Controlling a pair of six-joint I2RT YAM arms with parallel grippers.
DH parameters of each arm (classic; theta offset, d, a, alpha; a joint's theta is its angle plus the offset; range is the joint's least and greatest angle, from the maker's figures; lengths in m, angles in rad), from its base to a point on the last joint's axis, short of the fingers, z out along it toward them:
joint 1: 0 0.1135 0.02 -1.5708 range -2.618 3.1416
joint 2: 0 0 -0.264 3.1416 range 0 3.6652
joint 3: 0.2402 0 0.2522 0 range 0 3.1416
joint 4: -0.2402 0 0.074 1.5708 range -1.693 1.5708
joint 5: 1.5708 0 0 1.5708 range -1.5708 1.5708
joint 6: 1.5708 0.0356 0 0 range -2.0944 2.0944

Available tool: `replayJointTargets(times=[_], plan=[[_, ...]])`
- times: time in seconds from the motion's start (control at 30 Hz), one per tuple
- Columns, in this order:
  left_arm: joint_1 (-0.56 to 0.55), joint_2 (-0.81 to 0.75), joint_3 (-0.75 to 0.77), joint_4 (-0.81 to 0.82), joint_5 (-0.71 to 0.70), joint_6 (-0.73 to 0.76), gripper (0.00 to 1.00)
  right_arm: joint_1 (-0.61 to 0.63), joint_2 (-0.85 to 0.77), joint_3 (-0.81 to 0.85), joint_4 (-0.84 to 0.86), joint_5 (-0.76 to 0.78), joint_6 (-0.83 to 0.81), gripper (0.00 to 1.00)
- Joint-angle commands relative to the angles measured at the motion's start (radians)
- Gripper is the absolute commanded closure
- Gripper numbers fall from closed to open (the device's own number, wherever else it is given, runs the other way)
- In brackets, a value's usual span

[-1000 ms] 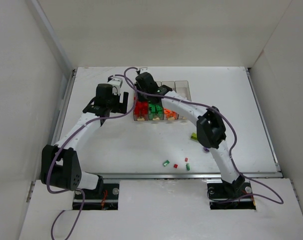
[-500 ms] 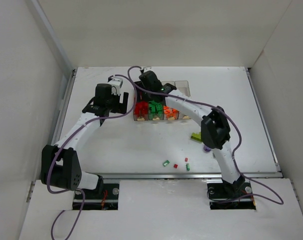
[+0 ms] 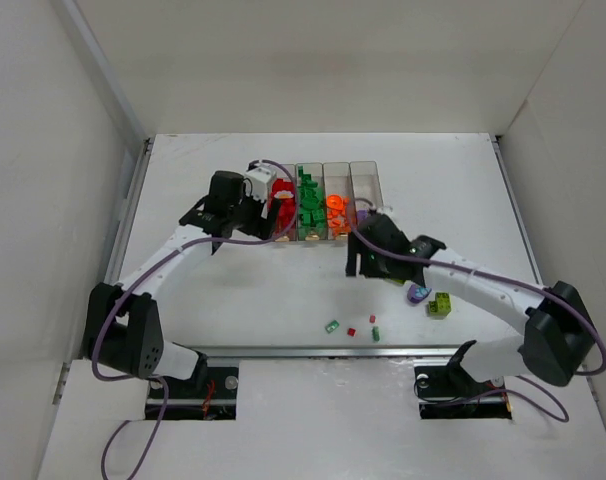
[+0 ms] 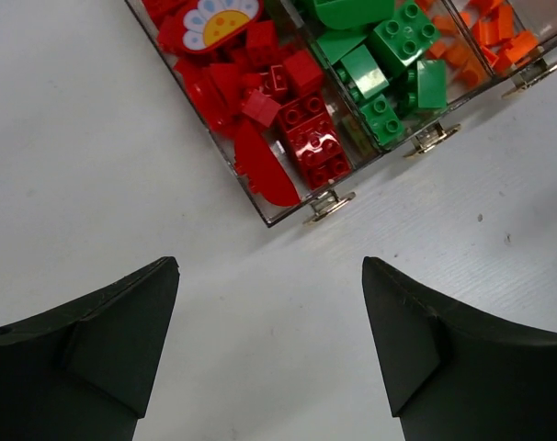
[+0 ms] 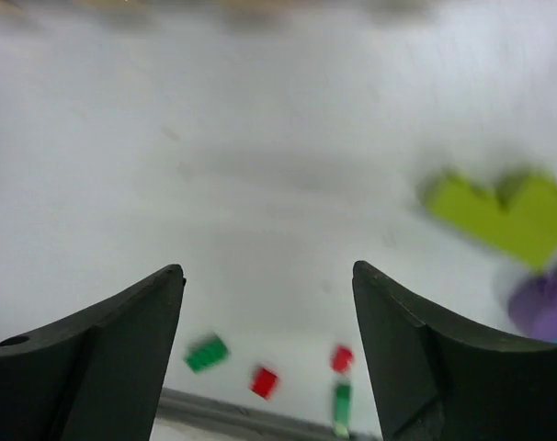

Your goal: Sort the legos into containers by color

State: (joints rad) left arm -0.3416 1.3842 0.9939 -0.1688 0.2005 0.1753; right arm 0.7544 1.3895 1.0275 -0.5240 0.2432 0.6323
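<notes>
1. Left end effector (image 4: pixel 269 271): open, empty, over the white tabletop (image 4: pixel 95 138), just short of the red end of the row of four clear plastic bins (image 3: pixel 365 178).
2. Bins hold red bricks (image 4: pixel 311 138), green bricks (image 4: pixel 389 92) and orange bits (image 4: pixel 494 37), one colour each.
3. Right end effector (image 5: pixel 267 271): open, empty, above bare tabletop.
4. Loose on the tabletop: lime-yellow brick (image 5: pixel 508 216), purple piece (image 5: pixel 545 303), small green bit (image 5: pixel 207 353), small red bit (image 5: pixel 263 380).

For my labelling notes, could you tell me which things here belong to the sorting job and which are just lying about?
Job: clear bins, red bricks, green bricks, orange bricks, lime brick, purple piece, small loose bits.
Not the job: purple cables, table, side walls.
</notes>
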Motion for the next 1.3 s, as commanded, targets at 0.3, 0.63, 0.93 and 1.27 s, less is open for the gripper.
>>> replayJointTargets(times=[0.3,0.63,0.93,1.27], plan=[[-0.016,0.070,0.077,0.012,0.043,-0.031,0.22,0.091,-0.158,-0.319,-0.058,-0.074,0.311,0.38],[-0.027,0.079,0.086,-0.009,0.005,-0.031,0.22,0.091,-0.020,-0.308,-0.091,-0.044,0.326,0.54],[-0.036,0.088,0.086,0.002,0.040,-0.051,0.24,0.112,-0.060,-0.363,-0.039,-0.053,0.385,0.71],[-0.045,0.088,0.086,0.002,0.028,-0.051,0.25,0.112,-0.084,-0.295,-0.011,0.033,0.331,1.00]])
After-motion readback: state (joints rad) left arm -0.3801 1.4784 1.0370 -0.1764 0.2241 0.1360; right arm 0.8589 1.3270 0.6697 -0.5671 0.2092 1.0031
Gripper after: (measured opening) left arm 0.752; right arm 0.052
